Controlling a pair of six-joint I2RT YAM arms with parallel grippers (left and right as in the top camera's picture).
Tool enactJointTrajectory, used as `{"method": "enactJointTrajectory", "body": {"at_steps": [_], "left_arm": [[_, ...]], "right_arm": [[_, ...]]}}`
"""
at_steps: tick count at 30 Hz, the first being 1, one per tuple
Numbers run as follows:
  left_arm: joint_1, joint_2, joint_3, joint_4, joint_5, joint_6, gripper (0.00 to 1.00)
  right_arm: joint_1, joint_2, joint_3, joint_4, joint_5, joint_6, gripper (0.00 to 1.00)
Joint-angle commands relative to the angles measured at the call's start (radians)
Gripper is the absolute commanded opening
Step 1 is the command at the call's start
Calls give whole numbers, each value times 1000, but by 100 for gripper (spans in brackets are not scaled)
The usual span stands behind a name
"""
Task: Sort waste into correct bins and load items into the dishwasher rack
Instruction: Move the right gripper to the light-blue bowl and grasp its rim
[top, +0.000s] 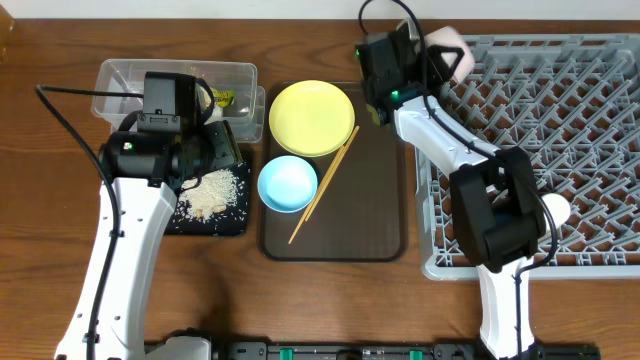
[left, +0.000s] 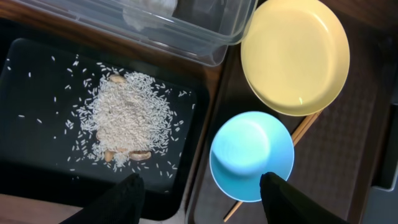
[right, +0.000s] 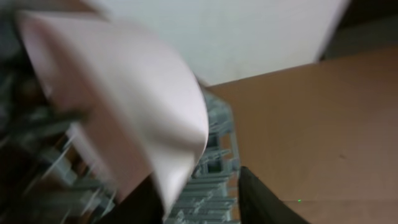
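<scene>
My left gripper (top: 222, 150) (left: 200, 182) is open and empty, above the edge between the black tray (top: 185, 222) (left: 37, 130) and the light-blue bowl (top: 288, 184) (left: 252, 155). Loose rice (top: 215, 190) (left: 127, 118) lies in the black tray. The clear tub (top: 120, 72) (left: 205, 46) holds the snack wrapper (top: 222, 98) and a white tissue (left: 149, 11). The yellow plate (top: 311, 118) (left: 295, 56) and chopsticks (top: 325, 183) (left: 305, 127) lie by the bowl. My right gripper (top: 440, 62) (right: 199, 196) is open at a white bowl (top: 450, 50) (right: 124, 99), whose rim is by one finger, over the grey rack (top: 560, 120) (right: 214, 174).
The plate, blue bowl and chopsticks rest on a dark-brown serving tray (top: 370, 200) between the black tray and the rack. A small white cup (top: 556, 210) sits in the rack at its right side. The right wrist view is blurred.
</scene>
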Motion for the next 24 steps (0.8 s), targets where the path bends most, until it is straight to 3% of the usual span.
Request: {"method": "enactJointTrajectory", "body": {"at_steps": [1,6,7,8,9,15,21,24], "left_arm": [[4,-1,7,-3,-5,-9,63],[4,-1,7,-3,-5,-9,63],[4,-1,7,-3,-5,-9,63],[4,-1,7,-3,-5,-10,63],[4,-1,7,-3,-5,-10,63],[4,-1,7,-3,-5,-9,63],[4,-1,7,-5,-12,-9,63],[5,-1,7,-18,-84,-20,63]], "right_arm": [[-2,-76,3,-128,-175,235,43],[-21,-167,3,-274,-364,377,58],[-27,-193,3,-291,-397,380,67],[-31,-212,3,-303,-422,380,86],[-36,-231,3,-314,-444,380,99],[-64,-358,3,-397,-686,379,99],[-56,-418,3,-492,-1184,379,99],[-43,-406,3,-517,-1465,380,99]]}}
